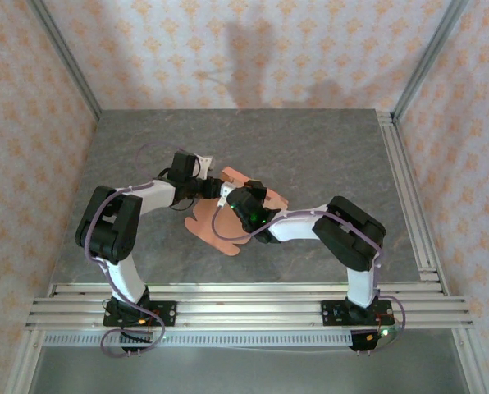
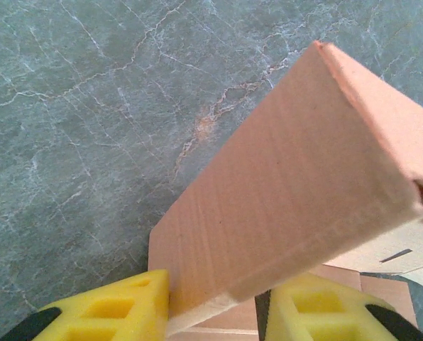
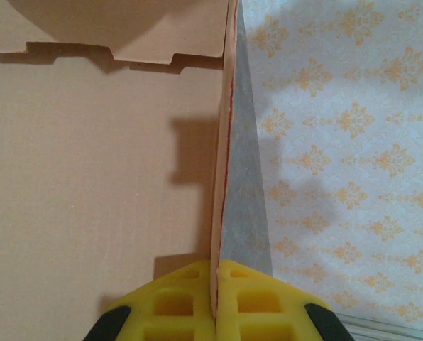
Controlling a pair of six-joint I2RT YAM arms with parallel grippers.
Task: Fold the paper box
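The paper box, a thin sheet of salmon-orange card with round flaps and tabs, lies near the middle of the grey stone-look table, well away from every edge. It is only half made. Some of it is flat on the table and some sides are lifted up. The left wrist view shows a long side folded over, so it is thick there, and it slants up off the table. The left gripper has its yellow fingers part way open with this thick side between them. Only the left finger touches it, so it is not held yet. In the right wrist view another side stands straight up beside the flat floor of the box. The right gripper is closed tight on the bottom of this thin wall, pinching it. From above, both grippers meet over the card, very close to each other. The box is not a real box yet, and nothing can be seen lying on its floor. Things could go wrong from here. The card is thin, so a hard squeeze or a pull to the side could bend or tear it in the wrong place. If one gripper lets go too soon, the lifted side may spring flat again. If the two pull different ways, the whole sheet may slide on the smooth table. They could also bump each other.
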